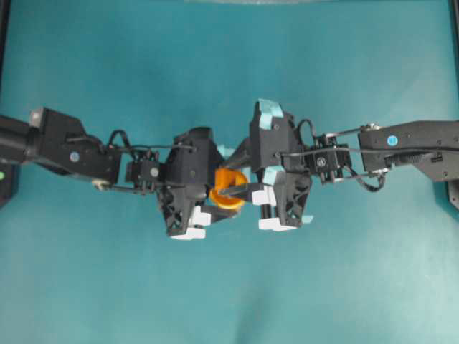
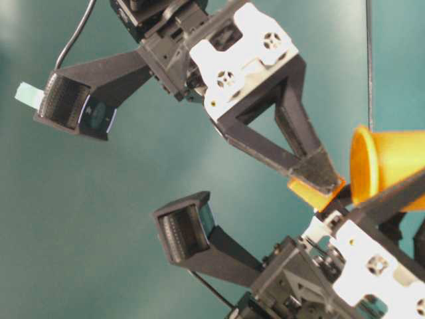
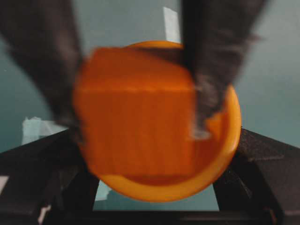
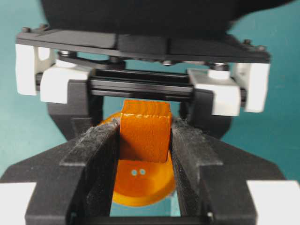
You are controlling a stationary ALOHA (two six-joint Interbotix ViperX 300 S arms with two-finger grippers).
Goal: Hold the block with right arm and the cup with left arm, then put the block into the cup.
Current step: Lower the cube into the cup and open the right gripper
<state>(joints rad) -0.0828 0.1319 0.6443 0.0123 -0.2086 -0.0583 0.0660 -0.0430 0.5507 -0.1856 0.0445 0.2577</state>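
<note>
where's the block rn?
Pinched in the right gripper, the block sits at the mouth of the cup, mid-table between both arms in the overhead view.

My orange block (image 4: 144,133) sits pinched upright at twelve o'clock, right before the yellow-rimmed cup's (image 4: 143,180) orange mouth.

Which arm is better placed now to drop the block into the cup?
The right: its gripper pinches the block at the mouth of the cup, which the left gripper holds.

Both tools meet over the cup (image 1: 228,188), held upright.
</note>
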